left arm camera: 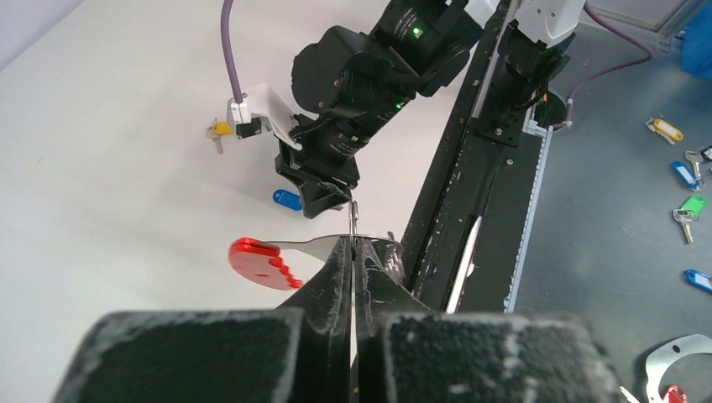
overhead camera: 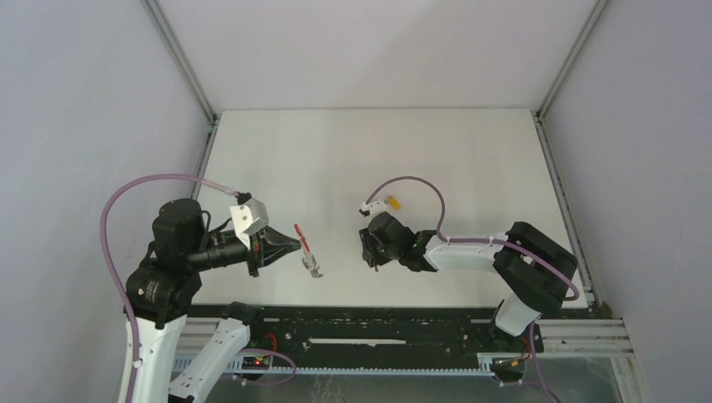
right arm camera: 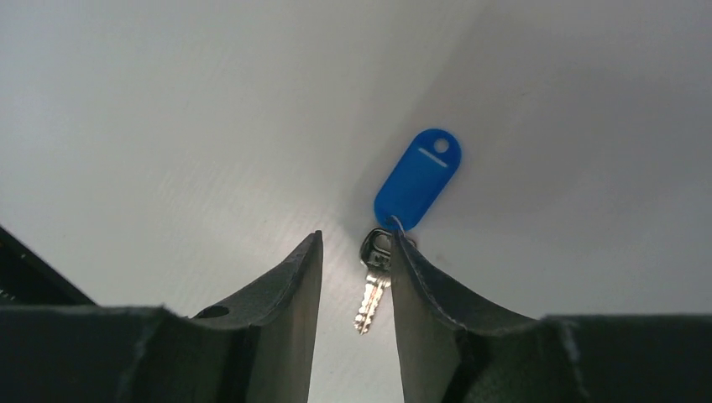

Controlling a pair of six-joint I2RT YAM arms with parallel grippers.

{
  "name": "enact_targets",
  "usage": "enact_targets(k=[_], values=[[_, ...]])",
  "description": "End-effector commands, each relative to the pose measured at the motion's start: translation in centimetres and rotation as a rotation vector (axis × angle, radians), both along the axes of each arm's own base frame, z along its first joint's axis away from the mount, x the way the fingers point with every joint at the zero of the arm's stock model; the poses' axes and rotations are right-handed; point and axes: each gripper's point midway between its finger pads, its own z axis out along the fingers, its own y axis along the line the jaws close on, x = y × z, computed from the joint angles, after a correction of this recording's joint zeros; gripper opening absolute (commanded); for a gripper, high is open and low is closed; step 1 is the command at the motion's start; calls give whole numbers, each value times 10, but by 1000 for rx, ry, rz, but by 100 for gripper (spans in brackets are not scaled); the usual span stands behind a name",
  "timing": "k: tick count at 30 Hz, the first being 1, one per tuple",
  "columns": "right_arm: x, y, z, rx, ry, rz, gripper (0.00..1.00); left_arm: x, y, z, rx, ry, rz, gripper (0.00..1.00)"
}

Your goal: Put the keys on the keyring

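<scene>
My left gripper (overhead camera: 294, 245) (left arm camera: 353, 241) is shut on the keyring, pinching its thin metal ring (left arm camera: 354, 220). The ring's red tag (left arm camera: 256, 262) (overhead camera: 300, 237) sticks out to one side, and a grey metal cluster (overhead camera: 313, 267) hangs below. My right gripper (overhead camera: 370, 252) (right arm camera: 356, 239) points down at the table, open. The blue-tagged key (right arm camera: 374, 290) lies flat between its fingers, close to the right one, with the blue tag (right arm camera: 420, 178) (left arm camera: 287, 199) just beyond the tips. The yellow-tagged key (overhead camera: 393, 202) (left arm camera: 220, 130) lies on the table behind the right wrist.
A black rail (overhead camera: 369, 332) (left arm camera: 470, 210) runs along the table's near edge. Metal frame posts (overhead camera: 550, 159) line both sides of the table. On the floor beyond the rail lie several spare tagged keys (left arm camera: 684, 172) and another keyring (left arm camera: 672, 378).
</scene>
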Motion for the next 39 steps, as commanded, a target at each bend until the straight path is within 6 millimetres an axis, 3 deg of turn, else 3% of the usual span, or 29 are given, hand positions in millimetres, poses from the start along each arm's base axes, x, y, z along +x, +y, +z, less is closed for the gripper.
enact_targets(k=[1,16,24,36,39], values=[[22,0,10,-8,-122,-52,44,-5,-3,5,-25,-3,-28,0],[20,-12,6,4,-100,-56,47,-6,-3,6,-25,-8,-29,0],[13,-1,3,34,-98,7,40,-3,-2,6,-20,-11,-19,0],[13,-6,-2,35,-77,-3,28,-2,-1,10,-14,-16,-11,0],[15,-7,-2,35,-75,-10,21,-2,-1,10,-15,-13,-9,0]])
